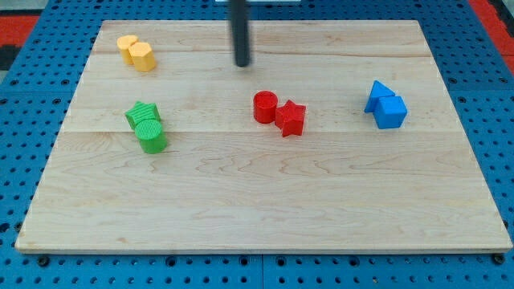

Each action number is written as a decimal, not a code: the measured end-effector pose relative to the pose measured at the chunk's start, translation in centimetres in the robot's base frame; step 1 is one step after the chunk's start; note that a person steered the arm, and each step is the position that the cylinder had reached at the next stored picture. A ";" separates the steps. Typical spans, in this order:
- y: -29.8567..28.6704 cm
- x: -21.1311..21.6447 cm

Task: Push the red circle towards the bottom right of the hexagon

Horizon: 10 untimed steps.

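The red circle (265, 107) stands near the board's middle, touching a red star (291, 119) on its right. My tip (243, 64) is above and slightly left of the red circle, a short gap apart from it. At the view's top left a yellow hexagon (142, 57) sits against another yellow block (126, 46) whose shape I cannot make out.
A green star (142, 114) and a green cylinder (151, 136) touch each other at the left. A blue triangle (378, 95) and a blue cube (392, 111) touch at the right. The wooden board (257, 201) lies on a blue pegboard surface.
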<state>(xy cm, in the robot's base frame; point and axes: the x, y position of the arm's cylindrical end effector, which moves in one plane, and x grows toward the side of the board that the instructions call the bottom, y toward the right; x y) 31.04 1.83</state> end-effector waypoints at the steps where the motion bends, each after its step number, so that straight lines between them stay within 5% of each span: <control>1: 6.2 6.4; 2: 11.0 10.3; 4: 9.9 14.4; 5: 5.2 8.6; 8: -5.6 9.9; 10: -14.5 5.1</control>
<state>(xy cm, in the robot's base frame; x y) 36.15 -12.66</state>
